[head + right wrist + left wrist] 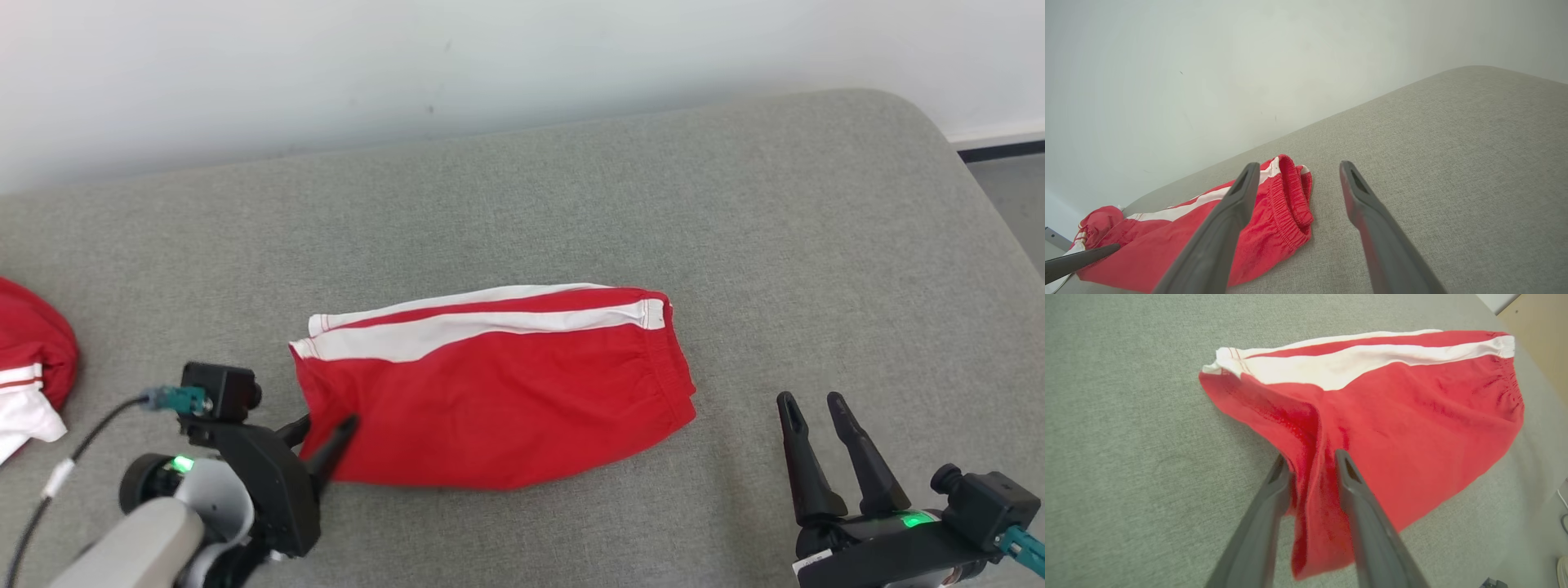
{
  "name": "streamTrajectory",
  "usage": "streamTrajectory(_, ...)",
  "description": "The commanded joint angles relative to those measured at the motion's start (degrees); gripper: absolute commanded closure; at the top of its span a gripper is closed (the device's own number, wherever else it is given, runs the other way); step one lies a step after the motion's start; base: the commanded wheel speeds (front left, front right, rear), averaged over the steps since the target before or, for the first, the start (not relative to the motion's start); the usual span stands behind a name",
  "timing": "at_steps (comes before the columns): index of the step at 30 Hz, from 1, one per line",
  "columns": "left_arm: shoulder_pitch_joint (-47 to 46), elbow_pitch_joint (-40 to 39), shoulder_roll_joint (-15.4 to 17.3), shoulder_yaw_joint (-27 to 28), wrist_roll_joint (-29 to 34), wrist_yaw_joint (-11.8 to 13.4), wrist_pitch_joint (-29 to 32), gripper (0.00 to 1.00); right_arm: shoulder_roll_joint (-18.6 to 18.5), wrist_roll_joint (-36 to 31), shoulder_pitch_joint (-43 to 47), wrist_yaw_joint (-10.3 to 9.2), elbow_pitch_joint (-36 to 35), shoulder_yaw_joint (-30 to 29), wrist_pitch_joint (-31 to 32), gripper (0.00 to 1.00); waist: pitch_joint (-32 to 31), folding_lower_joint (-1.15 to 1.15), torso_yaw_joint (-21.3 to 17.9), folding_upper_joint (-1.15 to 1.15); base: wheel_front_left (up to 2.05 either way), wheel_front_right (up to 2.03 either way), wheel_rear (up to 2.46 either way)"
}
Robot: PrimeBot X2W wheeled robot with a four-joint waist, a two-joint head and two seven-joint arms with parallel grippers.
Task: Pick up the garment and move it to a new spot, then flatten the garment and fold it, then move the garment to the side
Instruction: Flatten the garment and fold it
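The garment (506, 392) is a pair of red shorts with white side stripes, lying folded in half on the grey padded surface (571, 196). My left gripper (326, 425) is at its lower left corner. In the left wrist view a raised fold of the garment (1412, 416) runs between the fingers of the left gripper (1309, 457), whose jaws stand slightly apart and do not press the cloth. My right gripper (810, 402) is open and holds nothing, to the right of the waistband and apart from it. The right wrist view shows the right gripper (1298, 166) to the right of the garment's (1274, 228) elastic waistband.
Another red and white piece of clothing (28, 367) lies bunched at the surface's left edge. A pale wall (408, 65) runs along the back. The surface's rounded right corner (939, 131) drops to the floor (1012, 196). Bare grey surface stretches behind and to the right of the shorts.
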Motion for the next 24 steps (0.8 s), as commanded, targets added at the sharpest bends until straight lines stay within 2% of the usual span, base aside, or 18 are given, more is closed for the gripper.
streamTrajectory(1, 1.3, -0.1, -1.2, 0.5, 0.2, 0.5, -2.2, 0.0, 0.1, -0.5, 0.5, -0.13, -0.4, -0.4, 0.3, 0.0, -0.7, 0.01, 0.7, 0.0, 0.0, 0.0, 0.0)
streamTrajectory(13, 5.6, 2.0, -3.5, 6.9, 3.7, 3.5, -23.0, 0.0, -0.7, -3.4, -0.1, -0.13, -2.5, -2.3, 2.1, 0.0, -3.9, 0.01, 3.8, 0.0, 0.0, 0.0, 0.0)
streamTrajectory(18, 7.7, -0.7, -4.6, 12.3, 7.9, 5.6, -25.1, 0.0, 0.4, -4.2, 0.2, -0.13, -3.1, -4.0, 2.2, 0.0, -5.1, 0.01, 5.7, 0.0, 0.0, 0.0, 0.0)
streamTrajectory(21, 10.7, -4.3, -6.6, 18.9, 12.1, 7.2, -25.1, 0.0, 1.1, -4.7, 0.8, -0.13, -3.3, -4.9, 2.3, 0.0, -5.6, 0.01, 6.8, 0.0, 0.0, 0.0, 0.0)
streamTrajectory(24, 14.4, -7.2, -8.2, 24.4, 17.7, 7.1, -25.1, 0.0, 1.7, -5.3, 1.0, -0.13, -3.4, -5.3, 2.4, 0.0, -5.9, 0.01, 7.5, 0.0, 0.0, 0.0, 0.0)
